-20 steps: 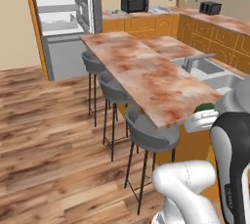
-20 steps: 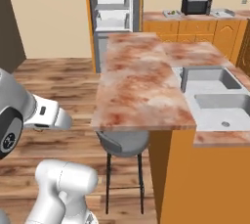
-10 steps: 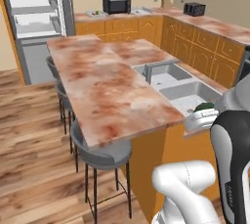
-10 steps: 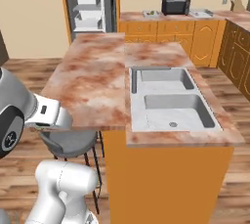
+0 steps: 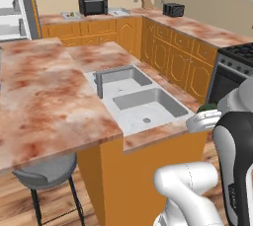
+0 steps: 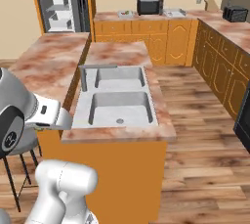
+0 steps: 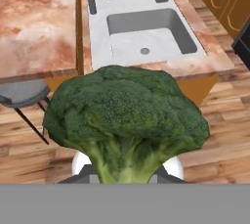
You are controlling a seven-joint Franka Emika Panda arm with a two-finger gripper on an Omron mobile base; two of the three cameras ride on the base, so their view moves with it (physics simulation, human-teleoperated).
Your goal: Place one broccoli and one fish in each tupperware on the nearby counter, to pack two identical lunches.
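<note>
Broccoli (image 7: pixel 128 120), a large dark-green head with a pale stalk, sits pinched in the gripper (image 7: pixel 128 179), crown away from the hand. Beyond it lies the steel double sink (image 7: pixel 142 27) set in a mottled pink-brown stone top (image 7: pixel 34 22), with a grey stool (image 7: pixel 22 93) below the overhang. Farther off stands the counter (image 5: pixel 197 27) on orange cabinets.

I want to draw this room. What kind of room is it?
A kitchen, in a computer-made picture. You can tell from the steel double sink, the microwave on the far counter, and the stove at the side. The hand holds a broccoli.
</note>
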